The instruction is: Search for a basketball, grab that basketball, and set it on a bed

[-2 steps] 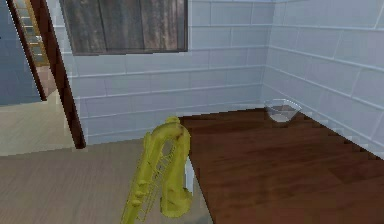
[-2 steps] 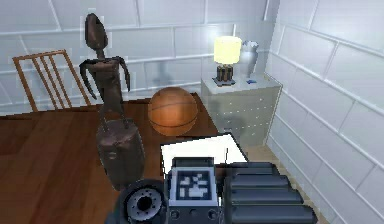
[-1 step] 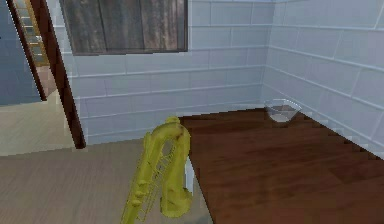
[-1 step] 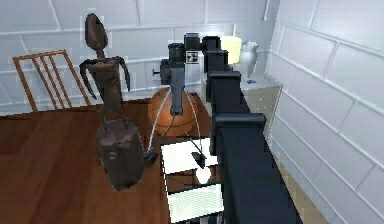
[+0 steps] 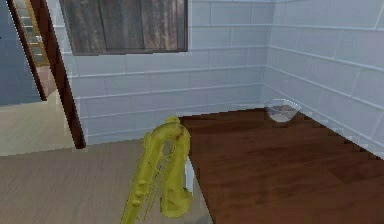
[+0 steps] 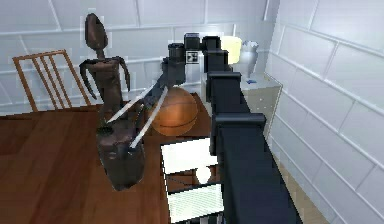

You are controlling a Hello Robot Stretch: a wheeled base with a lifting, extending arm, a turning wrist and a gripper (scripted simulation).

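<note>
Arm side view: basketball near pincer

The basketball had its upper left side hidden behind the pincer. The yellow thing ran off the forward view's edge at six o'clock. The pale object at three o'clock, perhaps a bowl, was too small to tell.

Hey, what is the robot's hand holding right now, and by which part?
Cannot tell: the hand is by the basketball, which sits on the wooden table.
</note>
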